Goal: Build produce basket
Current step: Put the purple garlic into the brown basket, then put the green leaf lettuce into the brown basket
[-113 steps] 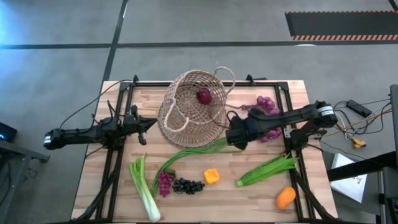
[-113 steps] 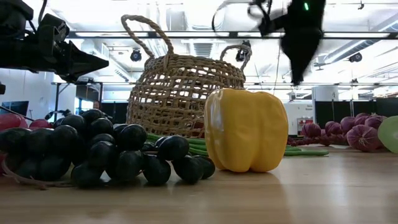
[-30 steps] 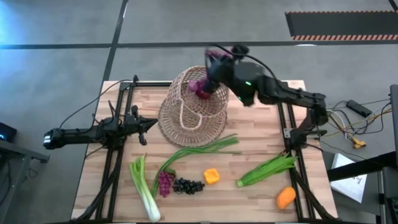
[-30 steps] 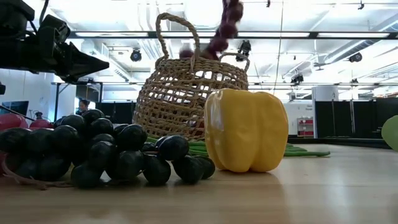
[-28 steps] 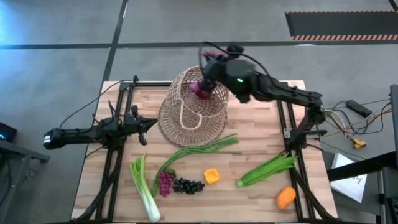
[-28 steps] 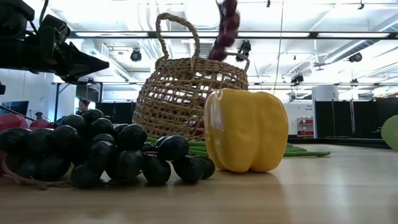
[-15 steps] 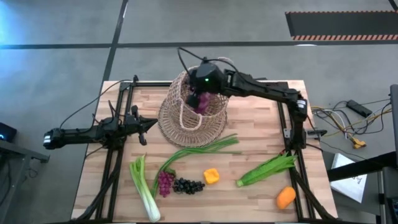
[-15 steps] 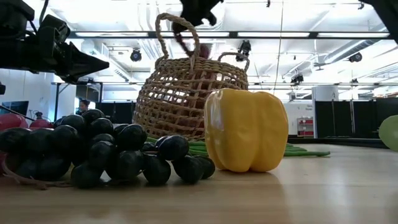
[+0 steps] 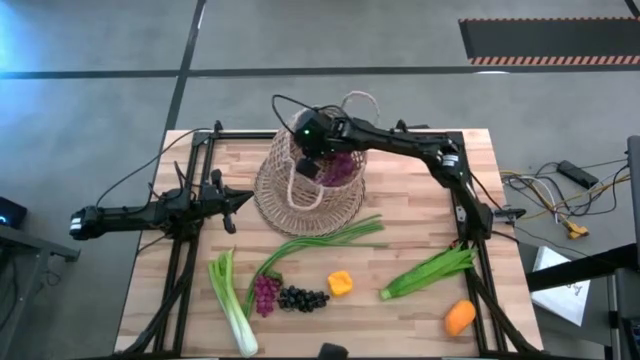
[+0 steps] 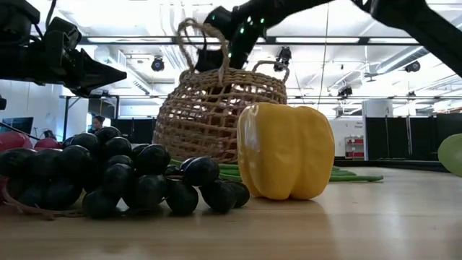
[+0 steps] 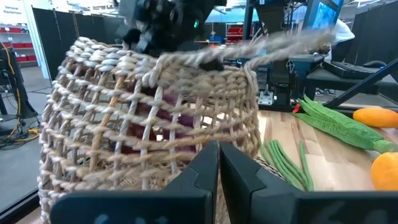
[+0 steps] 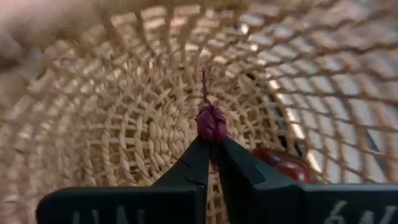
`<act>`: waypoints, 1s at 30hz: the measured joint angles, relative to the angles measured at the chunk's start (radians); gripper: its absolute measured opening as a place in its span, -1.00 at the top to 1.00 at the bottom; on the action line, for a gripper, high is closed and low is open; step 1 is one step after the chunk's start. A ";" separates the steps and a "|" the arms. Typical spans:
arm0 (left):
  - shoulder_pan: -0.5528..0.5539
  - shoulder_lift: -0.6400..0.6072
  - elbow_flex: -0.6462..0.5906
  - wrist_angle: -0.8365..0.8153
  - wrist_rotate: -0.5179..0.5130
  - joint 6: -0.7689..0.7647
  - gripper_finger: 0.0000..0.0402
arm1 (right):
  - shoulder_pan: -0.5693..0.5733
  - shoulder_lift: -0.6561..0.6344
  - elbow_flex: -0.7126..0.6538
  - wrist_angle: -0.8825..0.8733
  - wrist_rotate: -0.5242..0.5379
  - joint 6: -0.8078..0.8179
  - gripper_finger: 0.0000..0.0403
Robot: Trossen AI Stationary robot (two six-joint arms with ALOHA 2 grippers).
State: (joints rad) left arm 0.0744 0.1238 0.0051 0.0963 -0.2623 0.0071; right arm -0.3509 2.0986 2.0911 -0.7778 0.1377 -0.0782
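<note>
Item: basket (image 9: 308, 178), far-centre of the counter (image 9: 420, 240).
Right tool (image 12: 211, 148): I have it low over the basket mouth, clenched on a red onion bunch (image 12: 212, 122) by its top, so the bunch drops inside beside the red apple (image 12: 281, 163).
Left tool (image 11: 218, 163): pinched together, empty, parked at the basket's left.
Outstanding: leek (image 9: 230, 300), yellow pepper (image 10: 286, 150), black grapes (image 10: 115, 173), purple grapes, orange (image 9: 459, 318).

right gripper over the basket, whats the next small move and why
Probably open the fingers. The right gripper is pinched on the red onions down inside the basket, next to the red apple, so releasing should drop them in. The left gripper waits beside the basket.
</note>
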 joint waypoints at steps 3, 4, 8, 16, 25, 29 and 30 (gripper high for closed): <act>0.000 0.000 0.000 0.000 0.000 0.000 1.00 | -0.009 0.016 0.001 0.010 0.002 -0.011 0.89; 0.000 0.000 0.000 0.000 0.000 0.000 1.00 | -0.010 0.020 0.002 0.010 0.003 -0.012 0.88; 0.000 0.000 0.000 0.000 0.000 0.000 1.00 | -0.022 0.020 0.002 0.008 0.004 -0.010 0.74; 0.000 0.000 0.000 0.000 0.000 0.000 1.00 | -0.030 -0.027 0.006 -0.012 0.048 -0.071 0.27; 0.000 0.001 0.000 0.001 0.000 0.000 1.00 | 0.052 -0.199 -0.058 -0.155 0.169 0.016 0.28; 0.000 0.000 0.000 0.001 0.000 0.000 1.00 | 0.168 -0.321 -0.178 -0.168 0.265 0.083 0.37; 0.000 0.002 0.000 0.001 0.000 0.000 1.00 | 0.204 -0.360 -0.222 -0.167 0.292 0.102 0.39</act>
State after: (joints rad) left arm 0.0745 0.1254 0.0051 0.0973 -0.2623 0.0071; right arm -0.1471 1.7384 1.8694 -0.9451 0.4293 0.0240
